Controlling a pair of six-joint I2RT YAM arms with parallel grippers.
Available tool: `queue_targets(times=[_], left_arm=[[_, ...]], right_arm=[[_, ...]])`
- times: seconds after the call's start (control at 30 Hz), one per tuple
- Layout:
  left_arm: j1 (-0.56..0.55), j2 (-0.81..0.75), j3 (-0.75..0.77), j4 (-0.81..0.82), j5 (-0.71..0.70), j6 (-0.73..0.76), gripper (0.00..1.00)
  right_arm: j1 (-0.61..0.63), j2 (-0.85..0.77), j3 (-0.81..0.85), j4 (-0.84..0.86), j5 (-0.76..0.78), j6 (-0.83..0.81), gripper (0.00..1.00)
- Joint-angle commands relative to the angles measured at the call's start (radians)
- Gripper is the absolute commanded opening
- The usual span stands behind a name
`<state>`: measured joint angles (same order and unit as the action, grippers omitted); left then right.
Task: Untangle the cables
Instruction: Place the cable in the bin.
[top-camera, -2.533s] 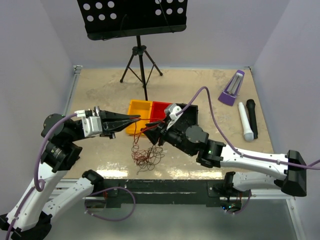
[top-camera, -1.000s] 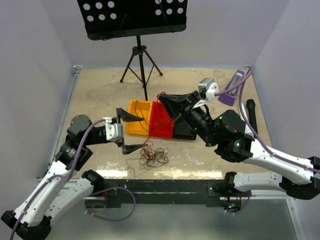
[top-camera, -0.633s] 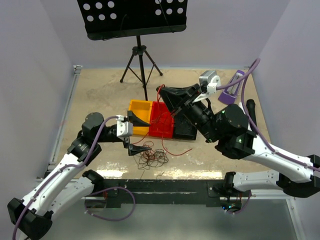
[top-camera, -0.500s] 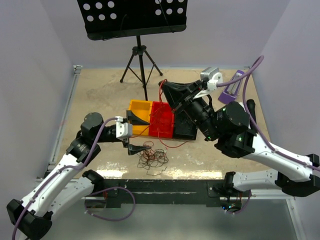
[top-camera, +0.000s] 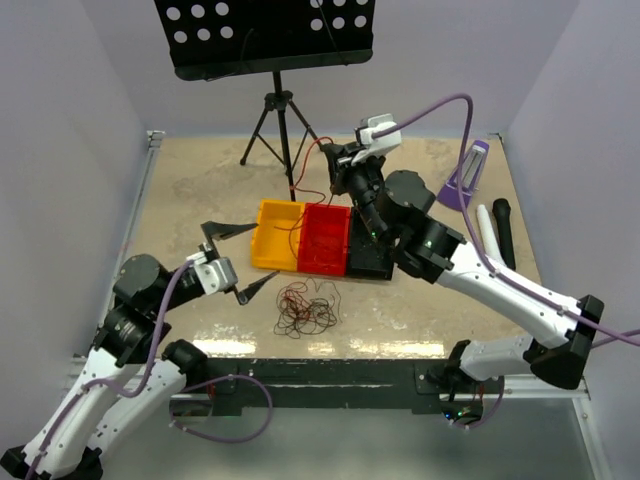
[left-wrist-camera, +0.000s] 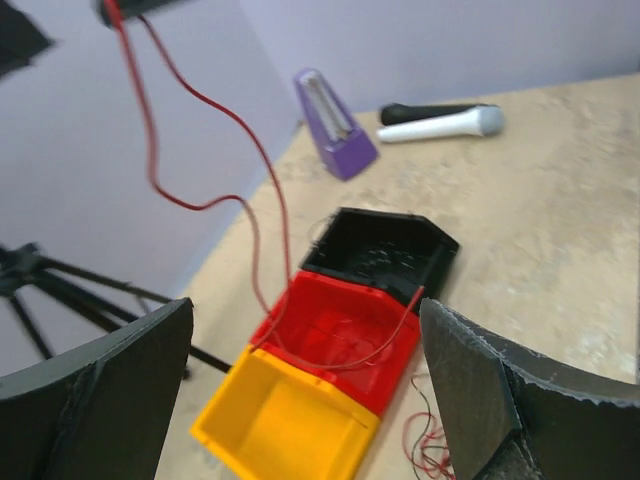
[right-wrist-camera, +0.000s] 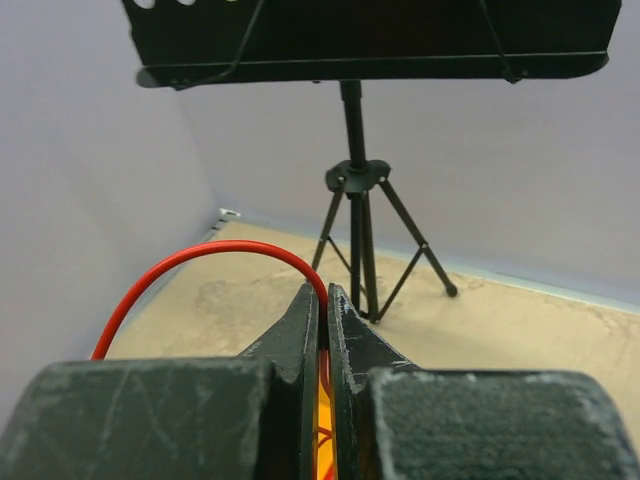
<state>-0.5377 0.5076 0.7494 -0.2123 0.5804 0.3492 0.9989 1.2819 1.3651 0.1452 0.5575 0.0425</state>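
Right claw (right-wrist-camera: 321, 292) pinched tight on one red wire (right-wrist-camera: 200, 256), high above the red bin (top-camera: 325, 245). Wire drops toward the bins, free of the cable clump (top-camera: 305, 308) on the desk (top-camera: 200, 180), just in front of them. Left claw (top-camera: 240, 260) spread wide, holding nothing, left of the clump.

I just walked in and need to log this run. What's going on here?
Two robot arms are untangling thin wires. The right pincer is shut on a red wire and holds it high; the wire trails down to the red bin. The left pincer hangs open beside the clump of wires on the table, holding nothing.
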Motion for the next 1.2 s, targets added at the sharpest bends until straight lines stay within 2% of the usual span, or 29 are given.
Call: queue_targets(times=[0.0, 0.17, 0.5, 0.57, 0.7, 0.87, 0.97, 1.17], left_arm=[[0.002, -0.052, 0.007, 0.093, -0.235, -0.087, 1.00], [0.002, -0.046, 0.041, 0.027, -0.206, -0.096, 1.00], [0.002, -0.073, 0.022, 0.044, -0.159, -0.093, 1.00], [0.001, -0.073, 0.022, 0.050, -0.156, -0.096, 1.00], [0.002, -0.073, 0.019, 0.063, -0.142, -0.108, 1.00], [0.001, -0.067, 0.015, 0.070, -0.133, -0.111, 1.00], [0.002, -0.063, 0.005, 0.073, -0.122, -0.119, 1.00], [0.002, -0.060, -0.008, 0.088, -0.108, -0.147, 1.00]], right_arm=[[-0.039, 0.060, -0.004, 0.077, -0.031, 0.025, 0.00], [-0.111, 0.146, -0.026, 0.116, -0.039, 0.057, 0.00], [-0.166, 0.266, -0.072, 0.175, -0.030, 0.077, 0.00], [-0.169, 0.299, -0.070, 0.168, 0.028, 0.077, 0.00], [-0.169, 0.382, -0.029, 0.080, 0.249, 0.102, 0.00], [-0.184, 0.349, -0.121, 0.113, 0.288, 0.108, 0.00], [-0.201, 0.353, -0.118, 0.047, 0.317, 0.135, 0.00], [-0.249, 0.306, -0.156, 0.059, 0.305, 0.134, 0.00]])
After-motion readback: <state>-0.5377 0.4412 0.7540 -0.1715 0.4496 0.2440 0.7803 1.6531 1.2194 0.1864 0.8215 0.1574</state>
